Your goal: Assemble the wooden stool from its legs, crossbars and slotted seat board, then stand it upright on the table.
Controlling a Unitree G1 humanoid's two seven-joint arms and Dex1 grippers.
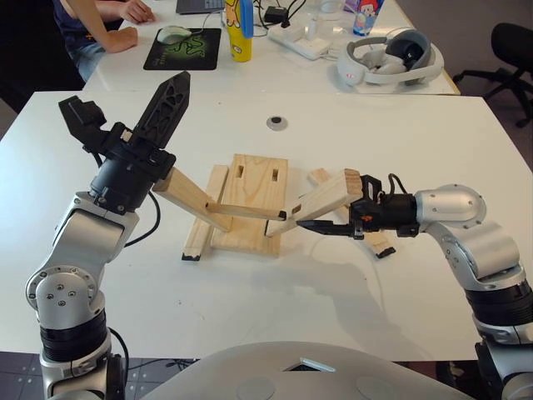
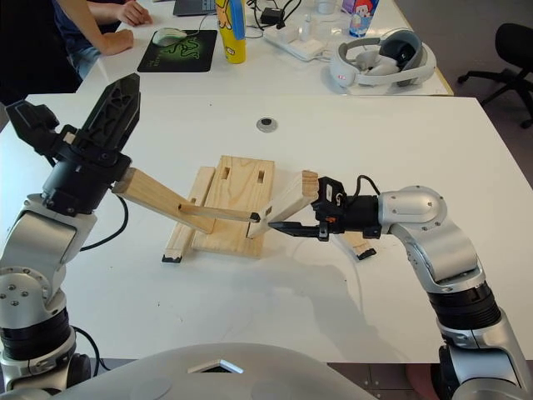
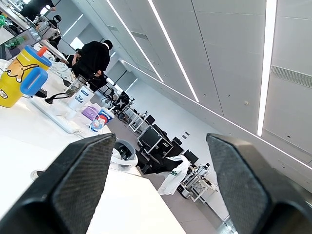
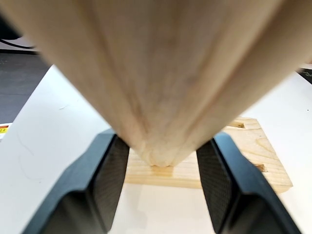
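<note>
Room: white table (image 1: 416,150) in front of me; beyond it a second desk with a yellow bottle (image 1: 240,29), a black mouse pad (image 1: 183,48) and a white headset (image 1: 391,58).
Seat board: the slotted seat board (image 1: 258,192) lies flat mid-table, with two slots showing near its far end.
Left pincer: my left gripper (image 1: 179,83) is raised over the table's left side, pointing up and away. The wrist view shows its fingers apart, and nothing is held between them.
First leg: slants down toward the board's near left corner, clear of the table.
Right pincer: my right gripper (image 1: 304,224) lies low and level, just right of the board, clamped on both sides of the second leg (image 1: 321,200).
Second leg: slopes down leftward, its lower end over the board's near right corner.
Crossbar: the crossbar (image 1: 246,212) runs between the two legs' lower ends, meeting both.
Spare leg: the spare leg (image 1: 196,242) lies flat against the board's left edge.
Loose piece: a loose wooden piece (image 1: 319,176) lies right of the board, partly hidden behind my right arm.
Disc: a small grey disc (image 1: 277,123) sits beyond the board.
</note>
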